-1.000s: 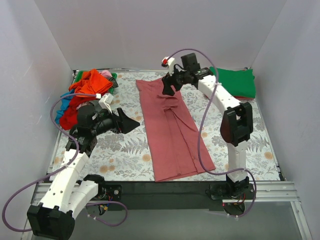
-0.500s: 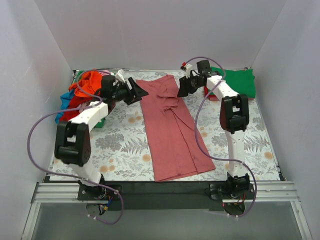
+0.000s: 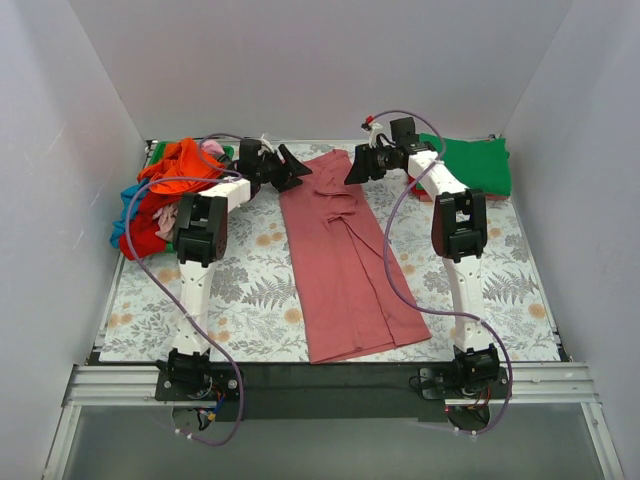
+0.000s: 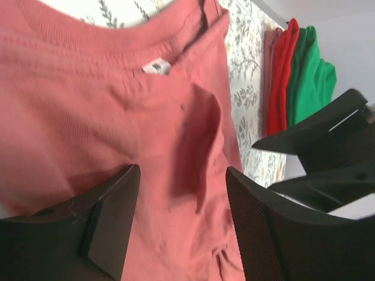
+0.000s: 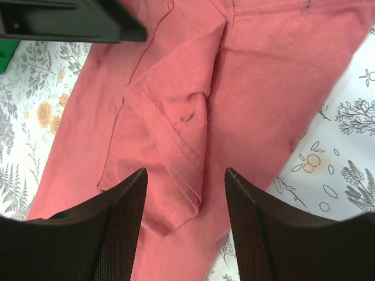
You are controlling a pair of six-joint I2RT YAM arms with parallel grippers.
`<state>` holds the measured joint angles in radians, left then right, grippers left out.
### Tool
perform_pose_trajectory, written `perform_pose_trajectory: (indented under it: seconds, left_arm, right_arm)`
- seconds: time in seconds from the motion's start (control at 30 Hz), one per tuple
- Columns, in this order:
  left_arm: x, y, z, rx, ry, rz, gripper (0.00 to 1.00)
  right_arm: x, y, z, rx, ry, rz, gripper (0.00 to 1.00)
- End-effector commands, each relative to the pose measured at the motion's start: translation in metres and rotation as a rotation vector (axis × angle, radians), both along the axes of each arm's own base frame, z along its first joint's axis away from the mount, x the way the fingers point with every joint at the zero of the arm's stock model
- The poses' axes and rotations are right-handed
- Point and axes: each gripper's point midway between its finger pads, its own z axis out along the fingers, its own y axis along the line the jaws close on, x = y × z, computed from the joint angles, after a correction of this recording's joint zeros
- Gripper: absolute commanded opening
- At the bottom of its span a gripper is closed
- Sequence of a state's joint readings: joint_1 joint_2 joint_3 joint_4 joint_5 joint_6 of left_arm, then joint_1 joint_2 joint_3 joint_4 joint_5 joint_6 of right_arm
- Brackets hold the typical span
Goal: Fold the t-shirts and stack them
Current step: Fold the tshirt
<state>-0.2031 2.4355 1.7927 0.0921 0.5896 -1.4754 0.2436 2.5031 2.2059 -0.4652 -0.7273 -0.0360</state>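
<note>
The dusty-rose t-shirt (image 3: 345, 255) lies folded into a long strip down the middle of the table, collar end at the back. Its white neck tag (image 4: 156, 67) shows in the left wrist view, and a folded-in sleeve (image 5: 176, 146) in the right wrist view. My left gripper (image 3: 296, 170) is open and empty at the shirt's back left corner, over the fabric (image 4: 88, 117). My right gripper (image 3: 357, 167) is open and empty at the back right corner. A folded green tee on a red one (image 3: 470, 165) is stacked at the back right.
A loose heap of orange, red, blue, pink and green tees (image 3: 165, 195) lies at the back left. The floral table covering (image 3: 250, 290) shows on both sides of the strip. White walls enclose the back and sides.
My left arm has swung from the left middle of the table to the shirt's back left corner. My right gripper has shifted slightly along the back right corner. Both stay open.
</note>
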Motion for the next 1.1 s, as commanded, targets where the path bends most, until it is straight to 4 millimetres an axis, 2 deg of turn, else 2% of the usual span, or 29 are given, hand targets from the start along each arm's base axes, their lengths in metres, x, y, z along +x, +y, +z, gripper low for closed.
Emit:
perform_pose_trajectory:
  seconds: [0.0,0.03,0.2,0.43,0.47,0.57,0.93,1.07]
  left_arm:
    - [0.016,-0.02,0.035,-0.069,-0.091,-0.038,0.58]
    - [0.019,-0.023,0.042,-0.08,-0.113,-0.049,0.58]
    - [0.021,-0.034,0.039,-0.124,-0.124,-0.069,0.55]
    - [0.021,-0.042,0.03,-0.153,-0.113,-0.07,0.49]
    - [0.022,-0.046,0.022,-0.156,-0.098,-0.07,0.47]
    - [0.022,-0.049,0.018,-0.157,-0.091,-0.068,0.46]
    - [0.026,-0.065,0.005,-0.131,-0.078,-0.046,0.34]
    - [0.026,-0.068,0.007,-0.14,-0.083,-0.05,0.27]
  right_arm:
    - [0.006,0.009,0.009,0.074,0.007,0.005,0.61]
    - [0.006,0.009,0.008,0.08,0.011,0.008,0.61]
    - [0.004,0.009,-0.004,0.073,0.032,0.006,0.61]
    - [0.0,0.011,-0.017,0.085,0.072,0.009,0.58]
    - [-0.001,0.01,-0.022,0.089,0.085,0.009,0.57]
    - [-0.002,0.011,-0.026,0.089,0.096,0.009,0.56]
    - [-0.008,0.011,-0.032,0.083,0.116,0.009,0.55]
    - [-0.01,0.01,-0.033,0.086,0.126,0.012,0.48]
